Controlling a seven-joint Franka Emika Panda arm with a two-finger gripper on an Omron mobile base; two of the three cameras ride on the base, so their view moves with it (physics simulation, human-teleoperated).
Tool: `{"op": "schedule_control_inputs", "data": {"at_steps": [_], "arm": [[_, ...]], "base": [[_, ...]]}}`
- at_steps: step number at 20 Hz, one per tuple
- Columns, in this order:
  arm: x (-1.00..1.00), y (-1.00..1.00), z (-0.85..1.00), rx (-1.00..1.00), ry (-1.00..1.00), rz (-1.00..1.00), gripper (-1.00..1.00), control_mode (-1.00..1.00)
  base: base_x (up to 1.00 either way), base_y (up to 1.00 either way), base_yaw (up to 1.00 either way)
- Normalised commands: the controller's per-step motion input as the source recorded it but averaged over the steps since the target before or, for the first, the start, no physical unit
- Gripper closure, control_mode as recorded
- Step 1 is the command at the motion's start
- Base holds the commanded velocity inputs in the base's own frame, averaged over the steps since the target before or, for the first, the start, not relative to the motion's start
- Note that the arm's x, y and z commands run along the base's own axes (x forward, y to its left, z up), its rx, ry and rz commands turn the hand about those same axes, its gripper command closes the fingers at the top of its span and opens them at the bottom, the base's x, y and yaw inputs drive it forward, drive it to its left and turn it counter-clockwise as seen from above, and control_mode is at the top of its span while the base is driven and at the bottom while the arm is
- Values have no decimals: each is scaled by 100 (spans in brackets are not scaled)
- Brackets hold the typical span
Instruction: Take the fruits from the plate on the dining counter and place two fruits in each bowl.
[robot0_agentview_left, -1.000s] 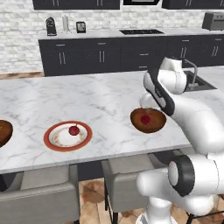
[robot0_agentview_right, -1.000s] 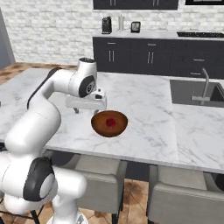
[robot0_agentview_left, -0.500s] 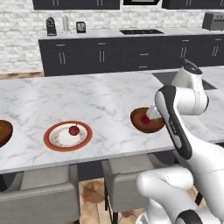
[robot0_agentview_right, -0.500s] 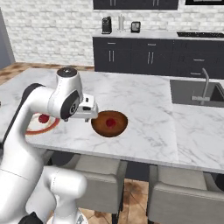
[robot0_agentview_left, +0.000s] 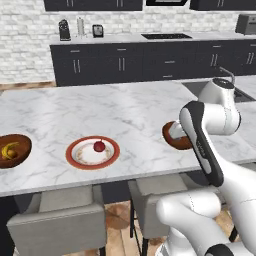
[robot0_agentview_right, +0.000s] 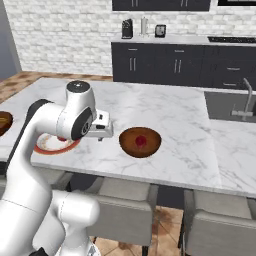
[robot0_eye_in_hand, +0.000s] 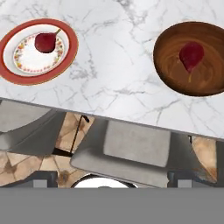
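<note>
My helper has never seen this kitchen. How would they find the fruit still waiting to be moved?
On the large white grey-veined marble dining counter lies one flat white plate with a red-orange rim. The small round red stemmed fruit on it is the one; the other red fruit sits inside a deep brown bowl.

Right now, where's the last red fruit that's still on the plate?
The red fruit lies on the plate, just off its middle toward the far rim, on the counter between the two bowls: one with the banana at left, one by the arm.
</note>
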Motion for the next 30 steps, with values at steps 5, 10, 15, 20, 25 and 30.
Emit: {"op": "schedule_control_inputs", "data": {"at_steps": [5, 10, 15, 20, 25, 30], "arm": [[0, 0, 0, 0, 0, 0, -100, 100], [0, 0, 0, 0, 0, 0, -100, 100], [0, 0, 0, 0, 0, 0, -100, 100], [0, 0, 0, 0, 0, 0, -100, 100], [98, 0, -1, 0, 25, 4, -100, -100], [100, 7, -37, -2, 26, 1, -100, -100]], "base": [[1, 100, 11], [34, 79, 5], [42, 4, -2], [17, 0, 0], [0, 0, 0], [0, 0, 0]]}}
